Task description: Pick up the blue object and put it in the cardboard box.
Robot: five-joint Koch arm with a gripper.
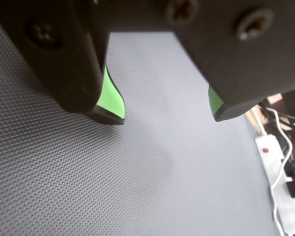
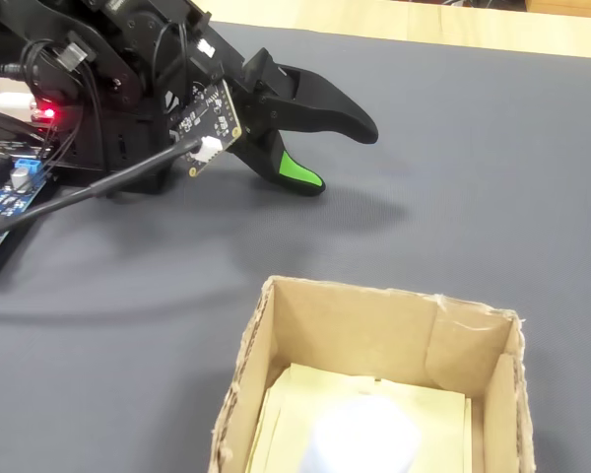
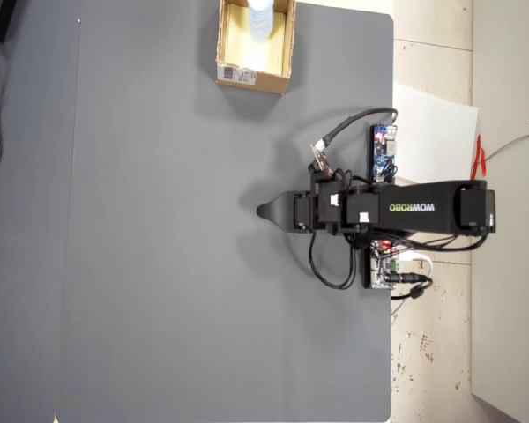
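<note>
In the fixed view I see the small pale blue-white bottle-like cylinder lying inside the tan cardboard box. Farther back, my black end effector hangs spread wide and empty, low over the dark grey worktop.

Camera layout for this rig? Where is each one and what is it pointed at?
Wrist view: rides behind the tool, looking down at bare grey mat; both jaws show, apart.
Fixed view: low behind the cardboard box, facing the arm; blue object inside.
Overhead view: straight down on the table; whole arm shows.
Fixed and overhead share box, object, arm.
</note>
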